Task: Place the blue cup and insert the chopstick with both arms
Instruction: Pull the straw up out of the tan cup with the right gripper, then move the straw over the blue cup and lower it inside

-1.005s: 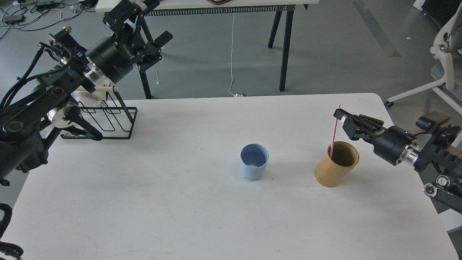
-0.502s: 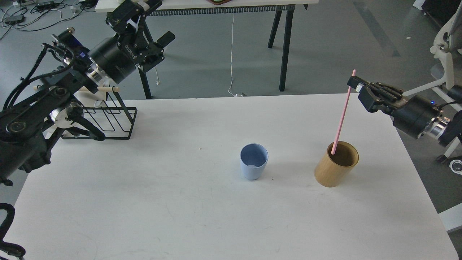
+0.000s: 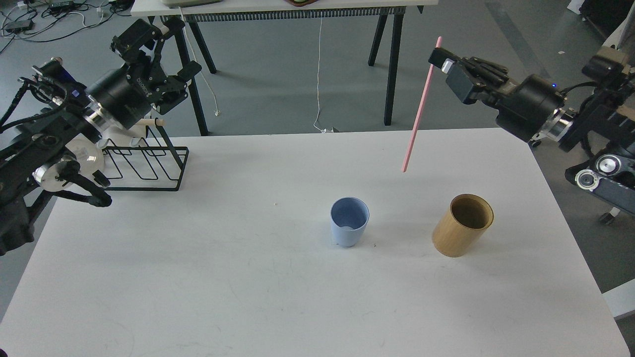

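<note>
The blue cup (image 3: 349, 221) stands upright and empty near the middle of the white table (image 3: 248, 277). My right gripper (image 3: 443, 60) is shut on the top end of the pink chopstick (image 3: 420, 106). The stick hangs in the air, tilted, with its lower tip above the table between the cup and the tan wooden holder (image 3: 463, 225), up and to the right of the cup. My left gripper (image 3: 158, 52) is raised at the far left, open and empty, well away from the cup.
A black wire rack (image 3: 149, 166) with a pale wooden rod stands at the table's back left, below my left arm. The tan holder stands right of the cup. A second table's black legs (image 3: 392, 64) are behind, an office chair at far right.
My right gripper has lifted the chopstick fully out of the tan holder and carried it up and to the left. My left arm has drawn back to the left.
</note>
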